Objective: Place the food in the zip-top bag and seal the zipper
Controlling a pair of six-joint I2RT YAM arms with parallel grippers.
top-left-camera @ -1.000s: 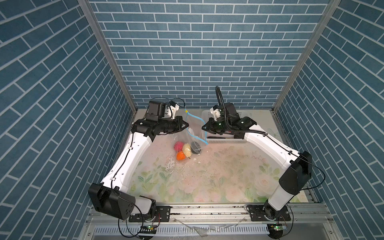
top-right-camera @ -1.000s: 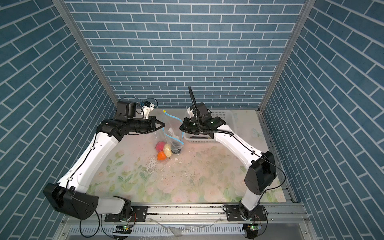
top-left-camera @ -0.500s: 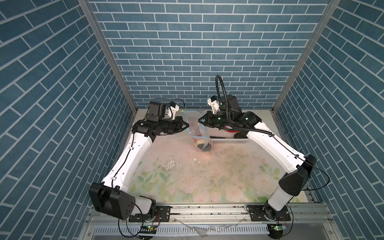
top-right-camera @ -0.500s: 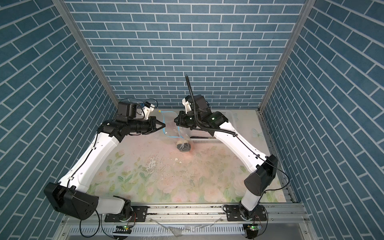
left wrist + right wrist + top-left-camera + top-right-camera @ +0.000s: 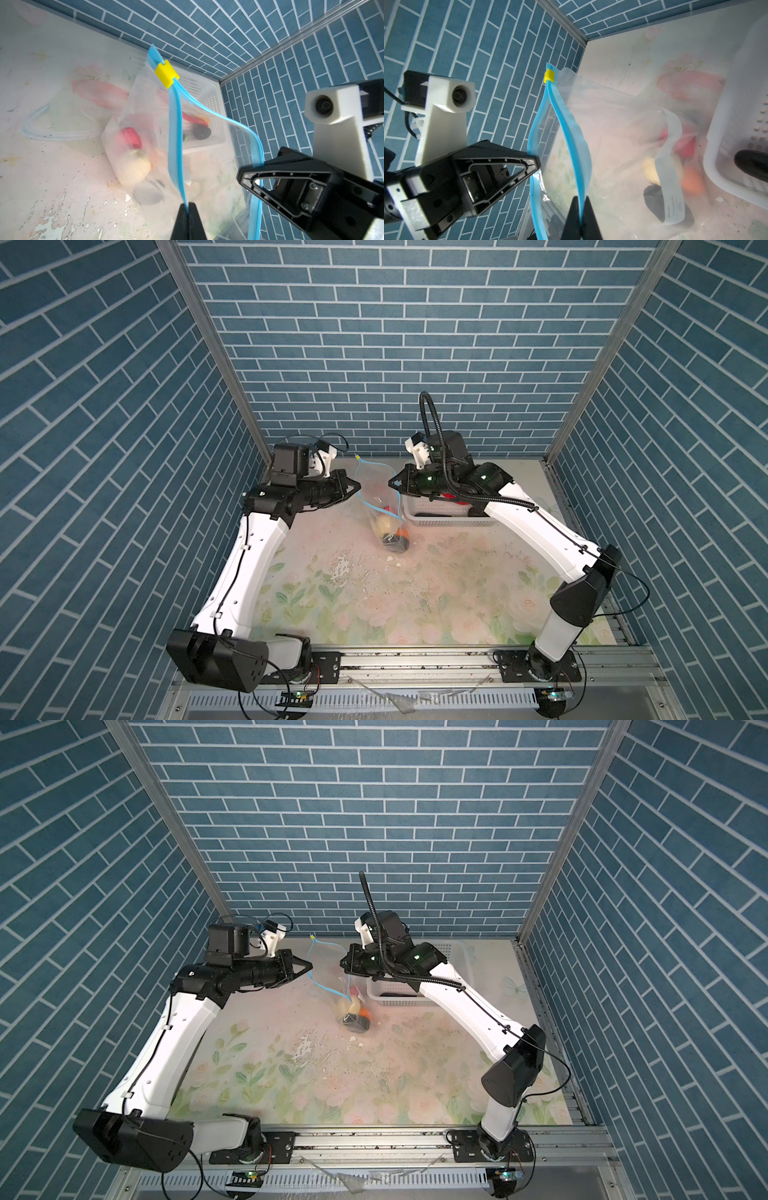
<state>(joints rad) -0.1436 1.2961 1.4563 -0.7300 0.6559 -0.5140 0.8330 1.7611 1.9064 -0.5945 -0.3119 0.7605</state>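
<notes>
The left gripper (image 5: 356, 488) and right gripper (image 5: 391, 483) each pinch one lip of the zipper (image 5: 175, 124), jaws closed. The bag (image 5: 376, 499) hangs open between them, food (image 5: 384, 524) inside.

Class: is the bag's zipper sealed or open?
Open: the zipper strips gape apart from the yellow tab, left pincer and right pincer each pinching one.

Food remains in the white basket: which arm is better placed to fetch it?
Right, probably. The right claw pinches the zipper beside the white basket, which sits under that arm; the left claw, shut on the opposite lip, is farther off and could hold the zip-top bag.
</notes>
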